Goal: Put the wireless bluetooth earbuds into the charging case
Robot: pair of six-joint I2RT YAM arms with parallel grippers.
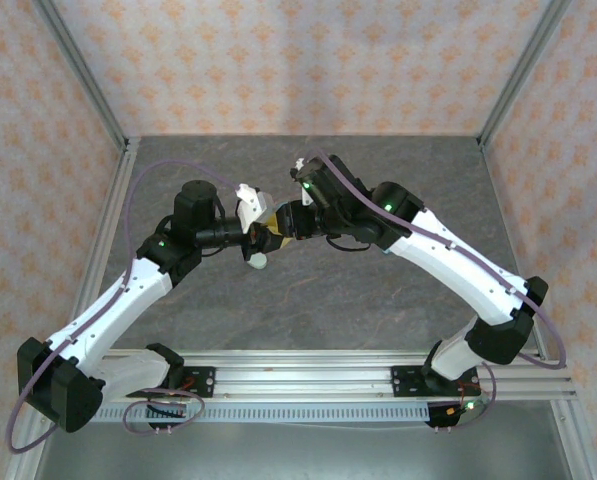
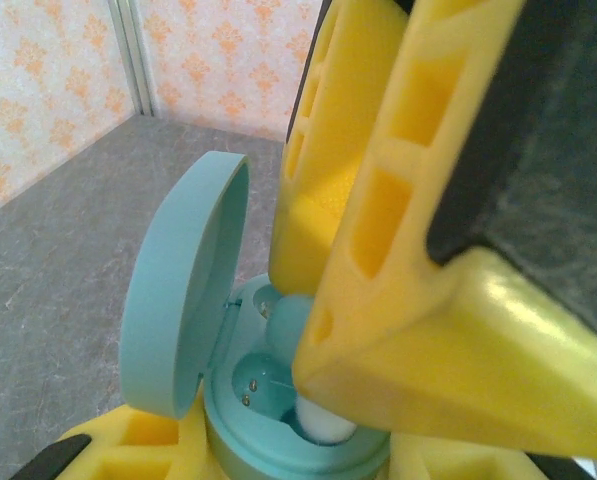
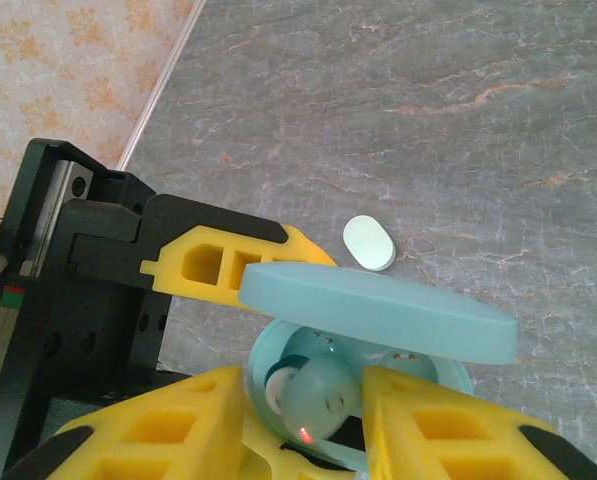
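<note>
The teal charging case (image 2: pixel 278 445) stands open between my left gripper's (image 2: pixel 278 460) yellow fingers (image 2: pixel 128 445), which are shut on its base. Its lid (image 2: pixel 183 290) is hinged up to the left. My right gripper (image 3: pixel 308 410) reaches down into the case, part open around a pale mint earbud (image 3: pixel 323 395) with a white tip and a small red light. The earbud (image 2: pixel 288 320) sits tilted in the near socket; the other socket (image 2: pixel 258 375) shows its two gold contacts. In the top view both grippers meet at mid-table, left gripper (image 1: pixel 258 243) against right gripper (image 1: pixel 281 236).
A pale mint oval case (image 3: pixel 368 243) lies closed on the grey table (image 3: pixel 458 120) just beyond the held case, also visible as the pale oval (image 1: pixel 261 262) below the grippers. Patterned walls and metal posts (image 1: pixel 88 90) ring the table.
</note>
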